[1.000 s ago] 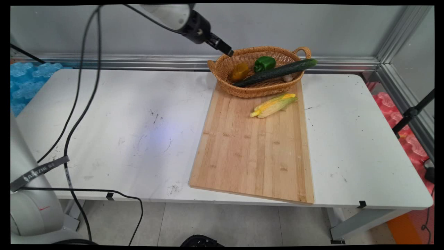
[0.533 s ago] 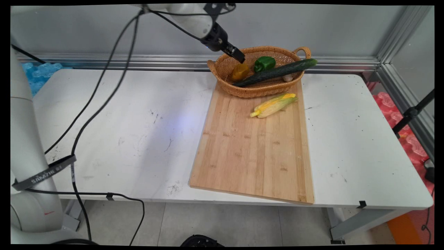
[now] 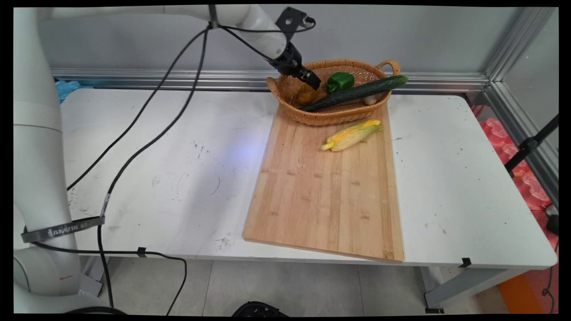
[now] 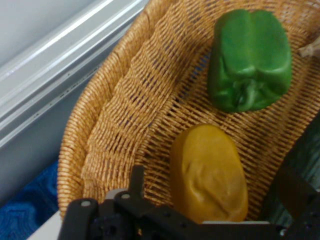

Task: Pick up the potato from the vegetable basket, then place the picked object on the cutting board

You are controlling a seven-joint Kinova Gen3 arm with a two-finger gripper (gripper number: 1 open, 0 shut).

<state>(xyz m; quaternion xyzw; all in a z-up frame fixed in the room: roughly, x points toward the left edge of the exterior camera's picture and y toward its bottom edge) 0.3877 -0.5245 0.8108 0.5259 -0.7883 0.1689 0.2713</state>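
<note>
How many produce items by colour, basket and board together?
Green: 2, the green pepper and the cucumber in the basket
Yellow: 2, the yellow pepper in the basket and the corn on the cutting board
Whitish: 1, a small item, kind unclear
Total: 5

green pepper (image 4: 250, 60), woven tan basket (image 4: 125, 115)

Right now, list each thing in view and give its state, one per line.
gripper: lowered into the basket, right over the yellow pepper; fingers open, one on each side of it.
yellow pepper: lying in the basket's left part.
green pepper: lying in the basket, apart from the yellow one.
cucumber: slanted across the basket, tip over the rim.
basket: upright on the cutting board's far end.
corn: lying on the cutting board.
</note>
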